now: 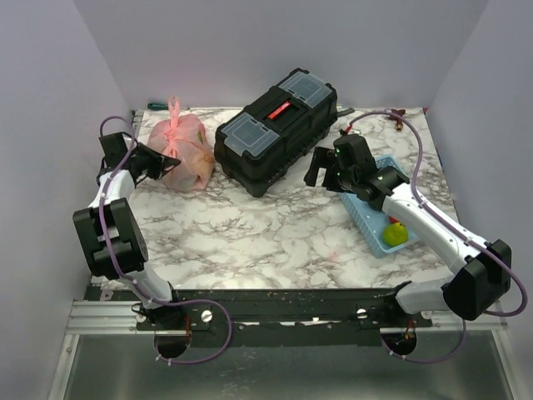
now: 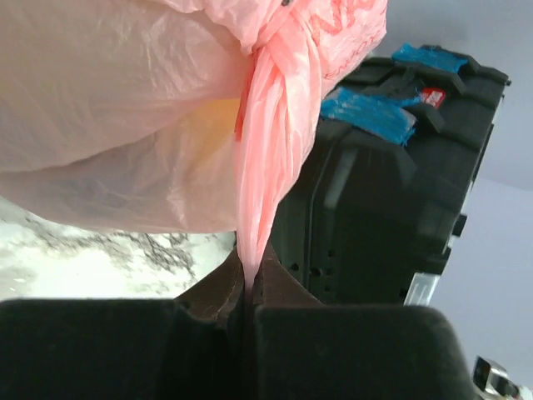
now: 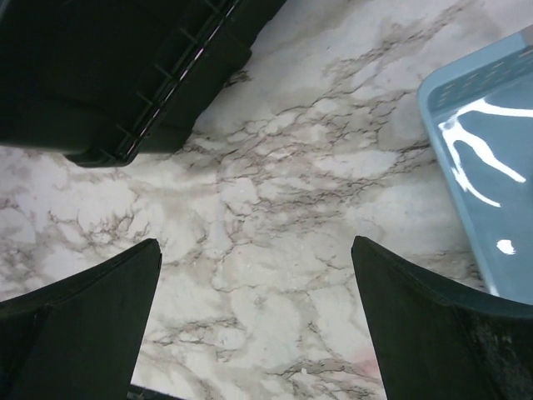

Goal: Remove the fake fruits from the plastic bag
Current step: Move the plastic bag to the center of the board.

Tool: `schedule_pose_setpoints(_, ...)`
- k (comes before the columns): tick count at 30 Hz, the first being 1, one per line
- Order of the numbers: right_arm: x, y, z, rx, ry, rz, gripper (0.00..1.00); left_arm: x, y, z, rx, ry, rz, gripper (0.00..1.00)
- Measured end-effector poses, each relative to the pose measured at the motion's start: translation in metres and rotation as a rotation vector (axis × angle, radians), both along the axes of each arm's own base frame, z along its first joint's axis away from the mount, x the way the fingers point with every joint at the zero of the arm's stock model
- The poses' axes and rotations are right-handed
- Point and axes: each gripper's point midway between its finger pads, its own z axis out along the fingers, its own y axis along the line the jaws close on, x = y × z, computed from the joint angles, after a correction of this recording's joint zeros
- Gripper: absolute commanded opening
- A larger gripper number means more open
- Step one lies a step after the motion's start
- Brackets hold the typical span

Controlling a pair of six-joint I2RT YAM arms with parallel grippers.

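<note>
Two hands: left hand [image 2: 248, 287] clamped shut on the twisted handle of thin translucent pink plastic bag [image 1: 187, 154], back-left on marbled surface [image 1: 250, 242], just beside black plastic toolbox [image 1: 275, 129]; right hand [image 3: 256, 243] wide open, empty, over the surface by light blue basket [image 1: 371, 237] holding one yellow-green fake fruit [image 1: 396, 234].

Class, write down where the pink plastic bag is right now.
In the top view the plastic bag sits far left, beside the black toolbox, a twisted strand pinched by the left gripper.
</note>
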Motion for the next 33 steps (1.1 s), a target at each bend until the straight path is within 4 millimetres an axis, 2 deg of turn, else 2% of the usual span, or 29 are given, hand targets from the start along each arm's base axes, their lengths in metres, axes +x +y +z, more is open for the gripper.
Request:
schedule_pose_setpoints(4, -0.008, 0.019, -0.011, 0.059, 0.069, 0.076, 1.0, -0.018, -0.021, -0.006, -0.055, 0.024, -0.016, 0.0)
schedule_pose_setpoints(8, -0.026, 0.036, -0.022, 0.14, 0.108, 0.153, 1.0, -0.043, -0.037, -0.006, -0.101, 0.036, -0.012, 0.0)
schedule_pose_setpoints(12, -0.048, 0.047, -0.038, 0.181, 0.155, 0.218, 1.0, -0.088, -0.056, -0.008, -0.133, 0.022, -0.005, 0.0)
schedule_pose_setpoints(15, -0.066, 0.064, -0.049, 0.193, 0.176, 0.276, 1.0, -0.126, -0.074, -0.01, -0.146, -0.018, -0.016, 0.0)
schedule_pose_setpoints(20, -0.104, 0.094, -0.07, 0.22, 0.216, 0.376, 1.0, -0.186, -0.128, -0.012, -0.111, -0.118, -0.167, 0.01)
schedule_pose_setpoints(23, -0.123, 0.11, -0.072, 0.22, 0.216, 0.439, 1.0, -0.224, -0.163, -0.01, -0.087, -0.201, -0.303, 0.02)
schedule_pose_setpoints(24, -0.127, 0.115, -0.071, 0.22, 0.207, 0.453, 1.0, -0.232, -0.167, -0.016, -0.085, -0.197, -0.319, 0.02)
schedule_pose_setpoints(27, -0.132, 0.123, -0.069, 0.218, 0.184, 0.469, 1.0, -0.265, -0.19, -0.013, -0.092, -0.264, -0.426, 0.02)
schedule_pose_setpoints(33, -0.116, 0.113, -0.076, 0.181, 0.13, 0.376, 1.0, -0.306, -0.224, -0.027, -0.099, -0.204, -0.582, 0.01)
